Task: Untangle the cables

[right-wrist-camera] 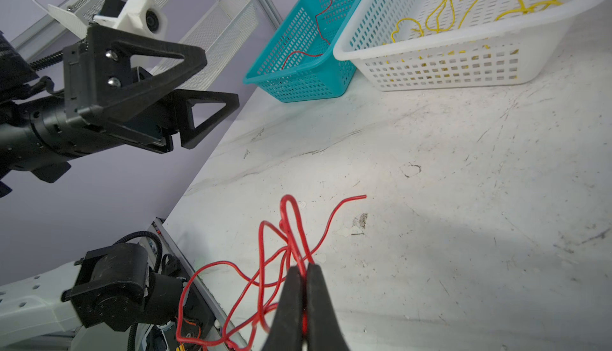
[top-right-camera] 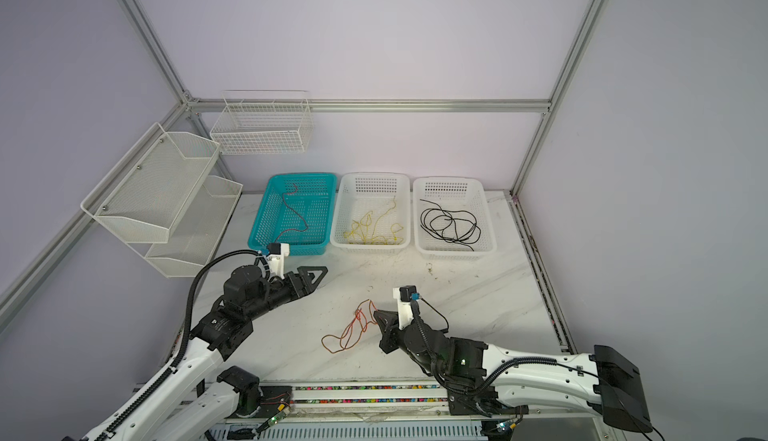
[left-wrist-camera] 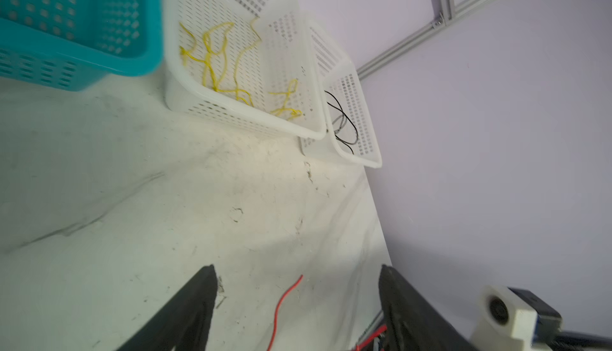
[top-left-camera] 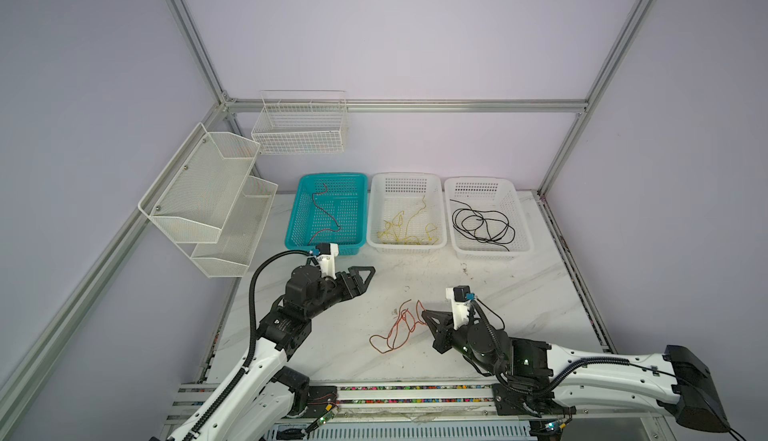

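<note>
Your right fingers (right-wrist-camera: 304, 271) are pinched shut on the red-orange cable tangle (right-wrist-camera: 261, 260), which trails across the front of the surface (top-left-camera: 519, 293). Your left fingers (top-left-camera: 369, 270) are spread wide and hold nothing, raised near the teal basket (top-left-camera: 293, 227). The yellow cable (left-wrist-camera: 208, 58) and the black cable (top-left-camera: 482, 222) each lie in one of the white baskets (top-left-camera: 407, 175).

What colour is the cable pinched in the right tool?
Red. The cable shows best in the right wrist view.
</note>
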